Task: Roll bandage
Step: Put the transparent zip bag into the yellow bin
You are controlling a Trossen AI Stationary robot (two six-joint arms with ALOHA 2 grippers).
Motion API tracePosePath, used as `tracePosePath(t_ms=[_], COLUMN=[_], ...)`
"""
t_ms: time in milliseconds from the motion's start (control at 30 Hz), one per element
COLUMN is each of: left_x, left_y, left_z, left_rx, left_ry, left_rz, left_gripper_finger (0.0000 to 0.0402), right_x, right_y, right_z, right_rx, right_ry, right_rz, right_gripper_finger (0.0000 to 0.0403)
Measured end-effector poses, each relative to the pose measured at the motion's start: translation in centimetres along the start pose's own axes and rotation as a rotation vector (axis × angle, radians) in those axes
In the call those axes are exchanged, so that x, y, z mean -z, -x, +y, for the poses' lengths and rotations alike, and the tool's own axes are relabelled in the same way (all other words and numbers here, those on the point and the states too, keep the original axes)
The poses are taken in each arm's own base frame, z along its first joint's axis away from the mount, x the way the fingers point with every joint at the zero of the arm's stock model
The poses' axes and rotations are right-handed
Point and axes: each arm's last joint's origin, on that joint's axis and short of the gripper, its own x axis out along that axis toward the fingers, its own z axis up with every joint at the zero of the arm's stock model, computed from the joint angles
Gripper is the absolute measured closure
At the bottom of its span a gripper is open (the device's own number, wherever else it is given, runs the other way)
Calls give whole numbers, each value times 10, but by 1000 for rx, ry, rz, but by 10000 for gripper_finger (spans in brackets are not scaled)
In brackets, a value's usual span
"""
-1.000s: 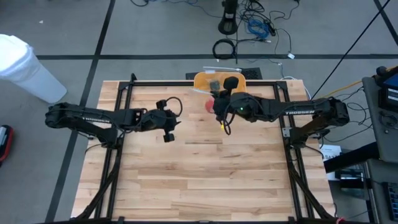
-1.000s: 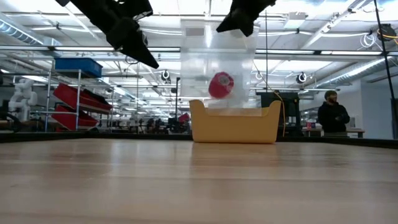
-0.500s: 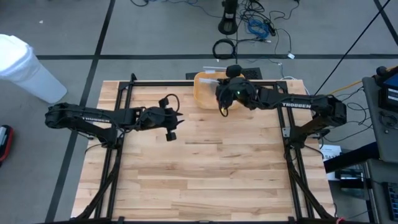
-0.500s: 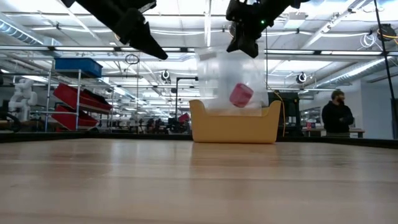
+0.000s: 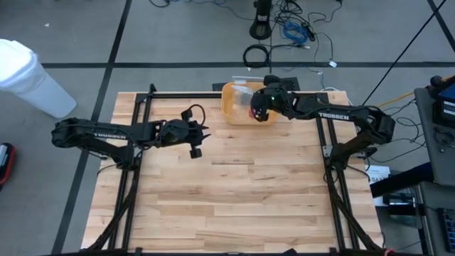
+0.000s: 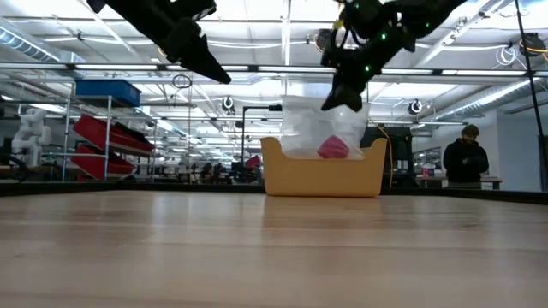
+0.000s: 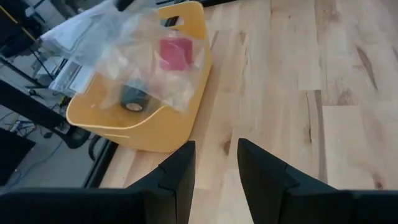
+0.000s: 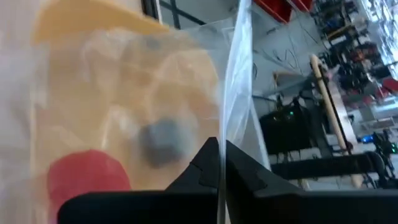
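The bandage is a small red roll inside a clear crinkled plastic bag. The bag hangs into a yellow bin at the table's far edge. In the left wrist view the red roll lies in the bag beside a dark roll. My right gripper is above the bin, shut on the bag's top. My left gripper is open and empty, raised over the table's left middle, its fingers pointing toward the bin. My right gripper pinches the bag's upper edge between its two shut fingers, from above and slanting down. The bag hangs below the fingers. Its lower part, with the red roll, sits inside the yellow bin.
The bin stands at the far edge of the wooden table, by the black frame rail. A person stands far behind the table on the right.
My right gripper has gone toward the table's far edge and down, carrying the bag. The bag with the red roll, which hung clear in front of and above the bin, has sunk into the bin. My left gripper has stayed nearly still.
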Motion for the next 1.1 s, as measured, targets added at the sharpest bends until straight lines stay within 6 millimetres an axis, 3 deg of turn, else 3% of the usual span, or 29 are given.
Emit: tracePosePath(t_ms=[233, 367, 767, 967, 1100], left_x=[2, 3, 7, 5, 5], left_y=[-2, -3, -5, -5, -5], left_z=[6, 9, 18, 18, 18], left_rx=[-19, -30, -60, -66, -65], left_ry=[10, 16, 36, 45, 44], left_rz=[15, 21, 55, 28, 32], left_gripper_finger=[276, 276, 276, 276, 276], right_x=[6, 3, 8, 9, 7], right_y=[-6, -5, -5, -5, -5], right_z=[5, 5, 4, 3, 13], right_rx=[220, 176, 284, 326, 164], right_ry=[-11, 13, -36, -357, -351], right_rz=[-31, -100, 37, 16, -30], right_gripper_finger=[403, 403, 403, 403, 403])
